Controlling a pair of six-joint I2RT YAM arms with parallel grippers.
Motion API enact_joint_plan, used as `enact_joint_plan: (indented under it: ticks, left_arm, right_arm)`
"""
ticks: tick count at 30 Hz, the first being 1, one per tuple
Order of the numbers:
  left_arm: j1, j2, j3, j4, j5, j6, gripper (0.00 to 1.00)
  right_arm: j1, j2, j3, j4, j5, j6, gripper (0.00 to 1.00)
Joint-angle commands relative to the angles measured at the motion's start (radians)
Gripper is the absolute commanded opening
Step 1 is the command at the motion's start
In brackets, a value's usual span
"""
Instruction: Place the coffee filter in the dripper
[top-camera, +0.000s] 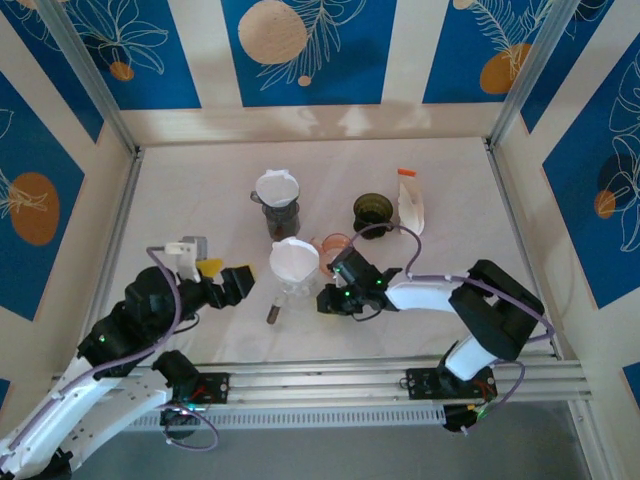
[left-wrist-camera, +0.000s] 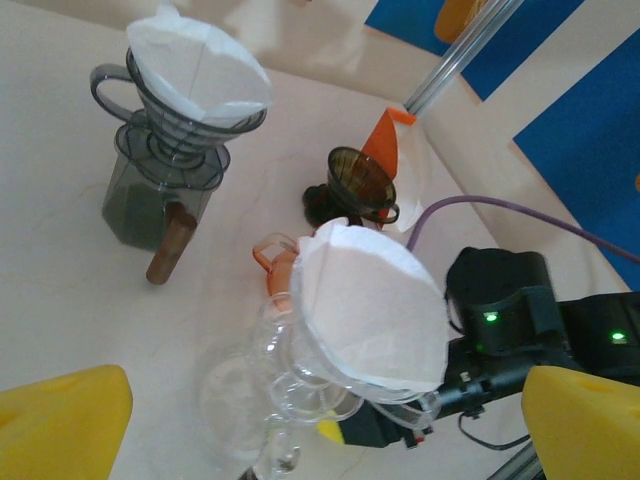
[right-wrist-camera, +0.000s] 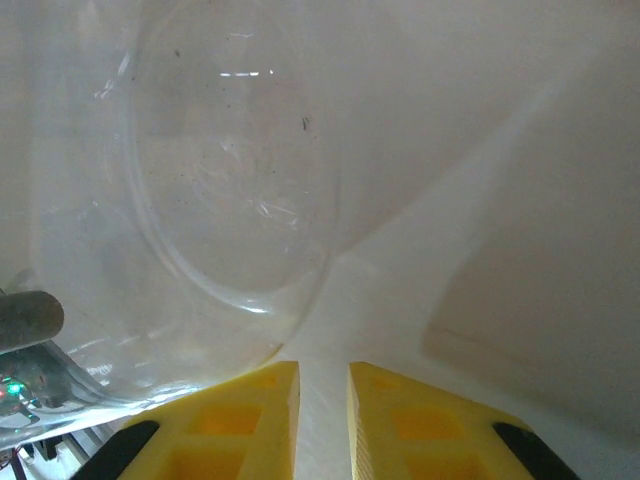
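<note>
A white paper coffee filter (top-camera: 293, 260) (left-wrist-camera: 375, 300) sits inside a clear glass dripper (left-wrist-camera: 300, 365) (top-camera: 290, 285) near the table's middle front. The dripper tilts on its clear glass base (right-wrist-camera: 230, 180). My right gripper (top-camera: 325, 298) (left-wrist-camera: 350, 430) (right-wrist-camera: 323, 400) is at the dripper's lower right side, its yellow fingers nearly together with nothing between them. My left gripper (top-camera: 225, 285) (left-wrist-camera: 320, 430) hangs just left of the dripper, wide open with nothing between its fingers.
Behind stands a grey dripper (top-camera: 277, 190) (left-wrist-camera: 180, 100) with its own filter on a dark server. A dark olive dripper (top-camera: 373, 212) (left-wrist-camera: 362, 180), an orange-white filter pack (top-camera: 410, 200) (left-wrist-camera: 395, 140) and a pink dripper (top-camera: 330, 245) (left-wrist-camera: 272, 255) lie to the right.
</note>
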Motion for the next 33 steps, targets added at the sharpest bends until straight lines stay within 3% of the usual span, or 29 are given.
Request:
enact_joint_plan:
  ticks: [1, 23, 33]
  left_arm:
    - [0.011, -0.026, 0.039, -0.048, -0.030, 0.024, 1.00]
    - [0.010, -0.086, 0.076, -0.121, -0.090, 0.042, 1.00]
    - [0.010, -0.086, 0.064, -0.113, -0.092, 0.041, 1.00]
  right_arm:
    - [0.027, 0.052, 0.079, 0.002, 0.023, -0.001, 0.21]
    - [0.056, 0.429, 0.518, -0.025, 0.004, 0.001, 0.20]
    - [0.050, 0.483, 0.597, -0.022, -0.009, 0.007, 0.23]
